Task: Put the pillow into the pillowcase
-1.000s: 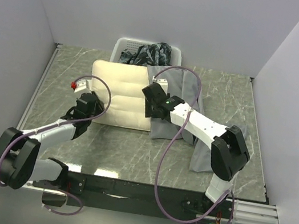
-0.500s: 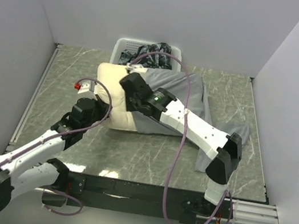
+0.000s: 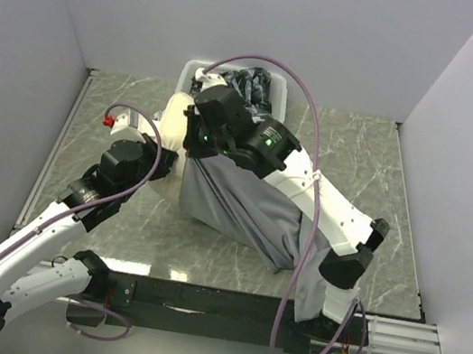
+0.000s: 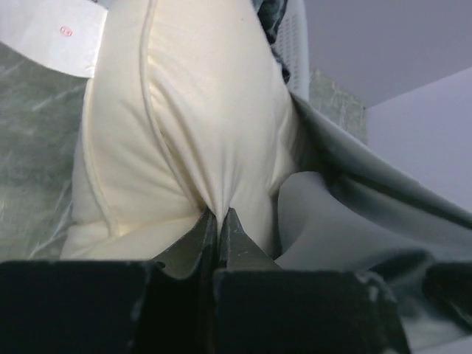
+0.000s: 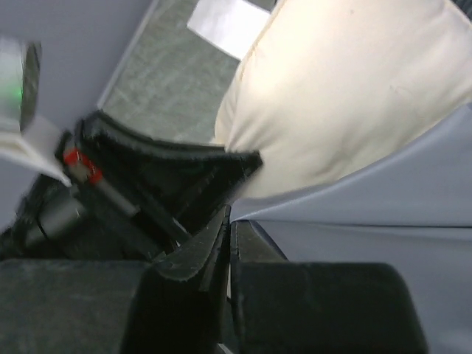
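The cream pillow (image 3: 174, 116) stands lifted off the table at the back middle; it fills the left wrist view (image 4: 184, 118) and shows in the right wrist view (image 5: 346, 96). The grey pillowcase (image 3: 241, 205) hangs over most of the pillow and drapes to the table; it also shows in the left wrist view (image 4: 354, 221) and the right wrist view (image 5: 383, 221). My left gripper (image 4: 219, 219) is shut on a pinch of the pillow. My right gripper (image 5: 228, 214) is shut on the pillowcase's edge, right next to the left gripper.
A white basket (image 3: 196, 71) with dark patterned cloth (image 3: 257, 84) stands at the back wall, just behind the pillow. A white tag (image 4: 51, 29) sticks out by the pillow. Grey walls close in the green marbled table (image 3: 376, 165) on three sides.
Both arms have risen, and the right one has moved back-left. The pillow has been lifted from lying flat, and the right gripper has dragged the pillowcase left over it.
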Tool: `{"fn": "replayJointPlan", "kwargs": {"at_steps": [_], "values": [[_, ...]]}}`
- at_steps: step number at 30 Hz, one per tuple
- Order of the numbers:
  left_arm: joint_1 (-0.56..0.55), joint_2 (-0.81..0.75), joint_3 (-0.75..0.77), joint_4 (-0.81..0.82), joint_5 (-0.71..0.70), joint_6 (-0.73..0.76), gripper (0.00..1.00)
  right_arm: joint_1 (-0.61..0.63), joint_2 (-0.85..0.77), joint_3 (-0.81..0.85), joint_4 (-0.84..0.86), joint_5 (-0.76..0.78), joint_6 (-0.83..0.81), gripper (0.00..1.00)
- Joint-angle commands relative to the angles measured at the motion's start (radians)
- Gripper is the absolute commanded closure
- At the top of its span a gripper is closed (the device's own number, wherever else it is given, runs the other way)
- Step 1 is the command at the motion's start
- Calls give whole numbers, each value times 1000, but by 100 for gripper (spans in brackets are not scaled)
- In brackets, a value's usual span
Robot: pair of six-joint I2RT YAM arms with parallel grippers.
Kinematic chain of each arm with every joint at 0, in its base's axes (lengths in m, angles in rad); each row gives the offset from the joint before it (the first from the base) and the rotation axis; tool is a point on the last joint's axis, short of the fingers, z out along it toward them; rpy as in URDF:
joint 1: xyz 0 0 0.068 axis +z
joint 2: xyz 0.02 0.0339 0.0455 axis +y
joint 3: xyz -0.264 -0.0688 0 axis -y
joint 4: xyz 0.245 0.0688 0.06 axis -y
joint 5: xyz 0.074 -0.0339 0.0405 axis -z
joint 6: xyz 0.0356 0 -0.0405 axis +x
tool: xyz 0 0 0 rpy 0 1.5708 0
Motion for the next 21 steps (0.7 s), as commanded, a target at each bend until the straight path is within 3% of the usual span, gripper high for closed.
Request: {"fn": "replayJointPlan", "kwargs": {"at_steps": [1,2,4,6,7,8,9,10,13,17,19,21], "values": [[-28,-24,-2,-83,58,-136,99,36,-143,-184,202,-54,29,88],[-31,-40,-17,-98,66,-152,99,38,-198,-313,218,-26,31,85],[-34,-86,-88,-112,95,-192,99,39,-254,-433,264,35,34,66],[-36,-120,-144,-141,101,-207,99,38,-326,-587,294,55,29,40],[-34,-147,-155,-157,83,-200,70,38,-343,-619,301,99,28,33],[-34,-156,-159,-184,45,-204,49,28,-358,-653,299,119,20,26],[-34,-163,-148,-248,-2,-215,37,18,-358,-658,295,136,17,22],[-34,-170,-136,-267,-83,-226,25,5,-357,-658,284,146,14,21],[-33,-151,-88,-287,-173,-226,10,-67,-318,-630,269,162,-3,21],[-11,-33,-34,-272,-257,-207,4,-146,-184,-509,241,143,-53,22],[56,62,-28,-226,-213,-168,3,-174,-113,-448,200,149,-66,21],[126,119,-45,-107,-50,-126,4,-188,-12,-368,174,156,-78,22]]}}
